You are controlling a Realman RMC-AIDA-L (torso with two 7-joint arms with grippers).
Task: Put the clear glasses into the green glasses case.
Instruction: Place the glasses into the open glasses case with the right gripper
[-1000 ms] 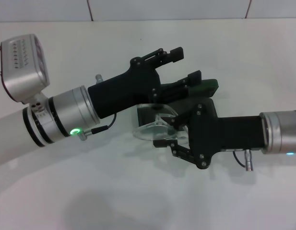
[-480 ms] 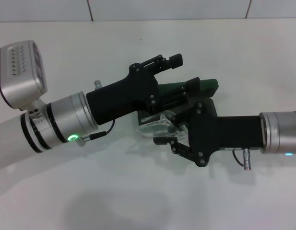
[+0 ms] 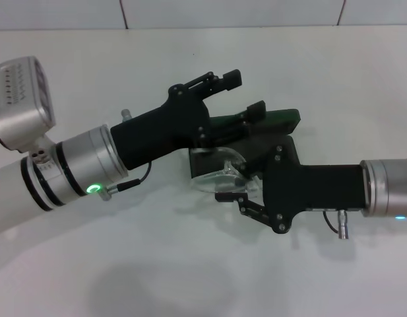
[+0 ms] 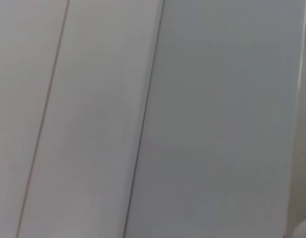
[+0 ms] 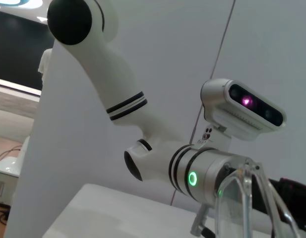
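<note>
The clear glasses (image 3: 218, 173) hang at mid-table with my right gripper (image 3: 235, 177) shut on them, reaching in from the right. The right wrist view shows their clear lens (image 5: 240, 197) close up. Just behind them lies the green glasses case (image 3: 281, 118), standing open; only a strip of its green lid and a bit of its dark lower half show, since both grippers cover the rest. My left gripper (image 3: 245, 92) comes in from the left with its fingers apart. Its lower finger (image 3: 254, 107) hovers well above the lid and nothing sits between the fingers.
The white table (image 3: 190, 264) spreads around the arms, with a tiled wall (image 3: 229, 12) behind it. My left forearm with its green light (image 5: 192, 178) and wrist camera (image 5: 242, 105) fills the right wrist view. The left wrist view shows only pale wall panels (image 4: 192, 124).
The glasses have tipped flatter and sunk closer to the case. My left arm has drawn back to the left and stayed at about the same height. My right gripper has slid a little down and to the right.
</note>
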